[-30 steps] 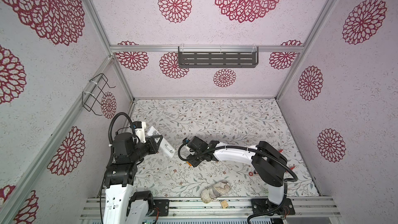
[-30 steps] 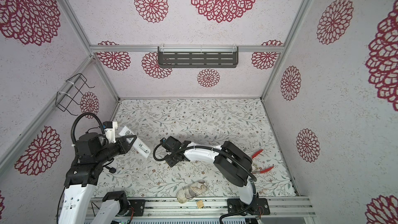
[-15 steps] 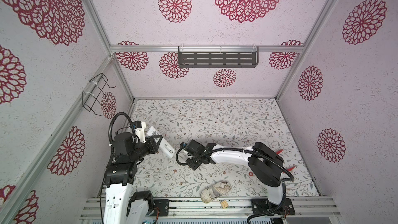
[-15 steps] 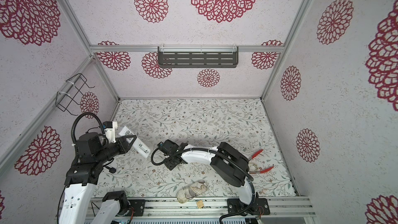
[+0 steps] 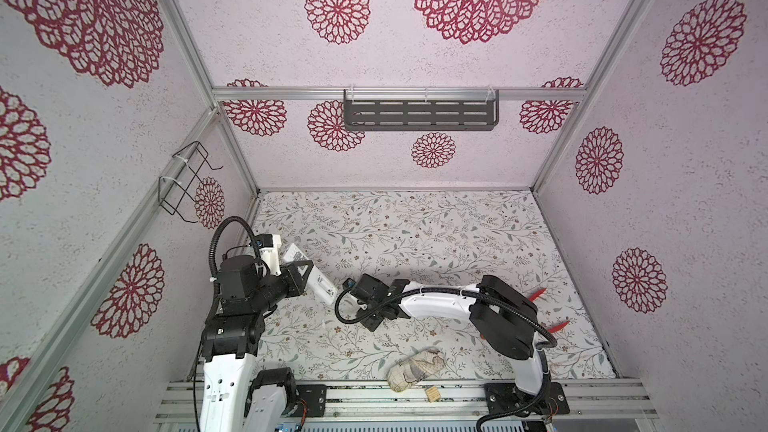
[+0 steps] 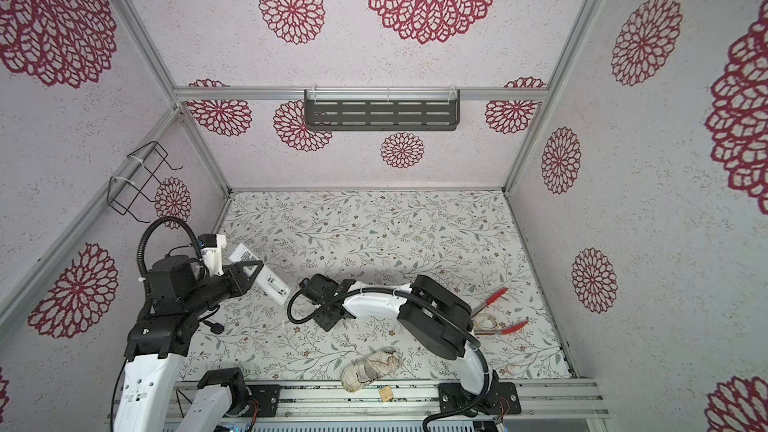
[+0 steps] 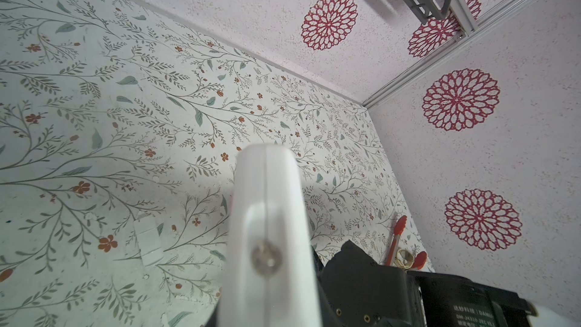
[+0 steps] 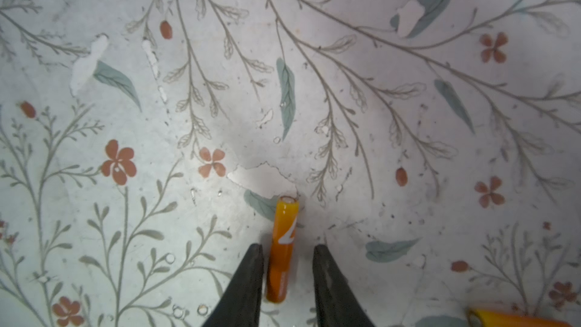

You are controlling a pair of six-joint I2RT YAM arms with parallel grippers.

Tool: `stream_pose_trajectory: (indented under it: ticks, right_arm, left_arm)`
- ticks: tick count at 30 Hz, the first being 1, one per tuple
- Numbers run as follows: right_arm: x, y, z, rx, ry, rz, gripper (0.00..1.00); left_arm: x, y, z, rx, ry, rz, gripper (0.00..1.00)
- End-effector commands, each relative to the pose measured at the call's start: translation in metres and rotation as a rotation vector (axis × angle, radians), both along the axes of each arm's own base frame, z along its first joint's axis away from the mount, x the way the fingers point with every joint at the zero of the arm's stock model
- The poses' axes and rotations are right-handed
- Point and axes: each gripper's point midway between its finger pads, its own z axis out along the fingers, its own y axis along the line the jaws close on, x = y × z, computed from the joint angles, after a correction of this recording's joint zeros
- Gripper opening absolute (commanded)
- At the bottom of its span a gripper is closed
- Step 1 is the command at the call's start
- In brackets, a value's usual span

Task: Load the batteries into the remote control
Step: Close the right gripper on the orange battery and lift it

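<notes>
My left gripper [image 5: 304, 271] is shut on the remote control [image 5: 312, 276] [image 6: 268, 278], a slim white bar held tilted above the table's left side. Seen end-on, the remote [image 7: 267, 215] fills the middle of the left wrist view. My right gripper [image 8: 287, 246] points down at the table beside the remote's lower end [image 5: 370, 305]. An orange battery [image 8: 283, 246] lies flat between its dark fingers [image 8: 248, 278]. One finger is almost touching it and a small gap shows on the other side. A second battery [image 8: 515, 320] pokes in at the frame's corner.
A small white rectangular piece [image 7: 147, 240] lies on the floral table. A beige cloth bundle [image 5: 415, 367] and a small tan block [image 5: 433, 393] sit at the front edge. The red-handled tool [image 6: 494, 299] lies at the right behind my right arm. A grey shelf [image 5: 419, 116] hangs on the back wall.
My right gripper has moved left toward the remote's end and come down over the battery, its jaws narrowing round it. The left arm and remote have stayed still.
</notes>
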Motion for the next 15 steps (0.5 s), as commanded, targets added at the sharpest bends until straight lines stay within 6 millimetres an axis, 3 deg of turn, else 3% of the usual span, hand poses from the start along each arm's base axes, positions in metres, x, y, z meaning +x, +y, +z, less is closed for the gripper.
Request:
stream_pose_trajectory:
  ticks: [1,15]
  right_arm:
    - [0.002,0.002,0.004,-0.024,-0.028,0.014,0.28]
    - [-0.006,-0.009,-0.008,-0.139,-0.107,0.040,0.20]
  left_arm:
    - [0.001,0.002,0.005,0.017,-0.037,-0.001,0.00]
    - [0.001,0.002,0.005,0.015,-0.037,0.000,0.00]
